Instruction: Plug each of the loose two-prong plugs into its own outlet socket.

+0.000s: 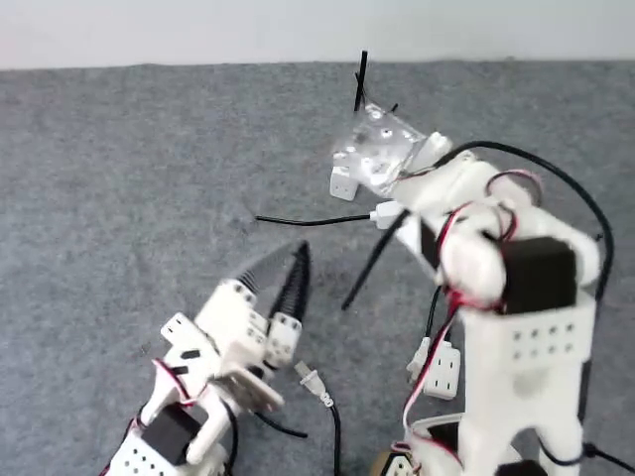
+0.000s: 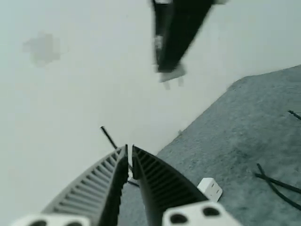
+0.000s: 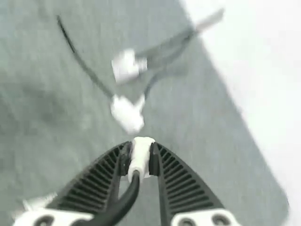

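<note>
The right gripper (image 3: 140,151) is clenched on a small white two-prong plug (image 3: 140,162), one black ribbed finger on each flank. The plug's thin black cable (image 3: 123,200) droops out between the fingers toward the wrist. Just ahead of the plug's nose a white socket cube (image 3: 127,113) lies on the grey carpeted table (image 3: 42,117). It is near the plug but apart from it. A second white piece (image 3: 128,67) lies a little beyond, too blurred to make out.

In the high view the right gripper (image 1: 389,213) sits beside a white cube (image 1: 344,183) and a clear plastic plate (image 1: 382,149) near the far edge of the table.

The left gripper (image 2: 130,157) is pinched nearly closed with nothing between its black ribbed fingers, held above the carpet. In the high view it (image 1: 298,260) points toward the middle of the table, well apart from the right gripper.

A second two-prong plug (image 1: 310,379), pale with metal prongs and its own black lead (image 1: 334,426), lies loose on the carpet just beside the left arm's wrist. A white outlet block (image 1: 444,369) rests by the right arm's base, apart from that plug.
</note>
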Controlling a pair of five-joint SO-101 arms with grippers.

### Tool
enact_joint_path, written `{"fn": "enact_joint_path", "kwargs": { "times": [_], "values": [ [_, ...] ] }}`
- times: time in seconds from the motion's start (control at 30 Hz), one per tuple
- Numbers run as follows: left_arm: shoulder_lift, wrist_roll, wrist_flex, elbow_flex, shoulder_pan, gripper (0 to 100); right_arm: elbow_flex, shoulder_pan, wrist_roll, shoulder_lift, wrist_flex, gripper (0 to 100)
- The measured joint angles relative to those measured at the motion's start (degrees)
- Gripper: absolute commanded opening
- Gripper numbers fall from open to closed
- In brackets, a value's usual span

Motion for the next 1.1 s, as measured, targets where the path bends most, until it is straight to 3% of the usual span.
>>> {"fn": "enact_joint_path", "kwargs": {
  "times": [0.2,0.53,0.87,1.1],
  "values": [
    [0.0,-8.7,0.0,0.0,8.4,1,-6.4,-11.5,-8.0,-0.7,1.5,0.9],
    [0.0,-12.5,0.0,0.0,15.4,1,-10.5,-25.9,-8.8,-0.7,10.0,0.9],
    [0.0,-15.6,0.0,0.0,15.6,1,-10.5,-27.3,-9.0,-0.7,10.0,0.9],
    [0.0,-15.6,-1.7,0.0,10.8,1,-5.5,-27.4,-9.0,-1.4,10.0,0.9]
  ]
}}
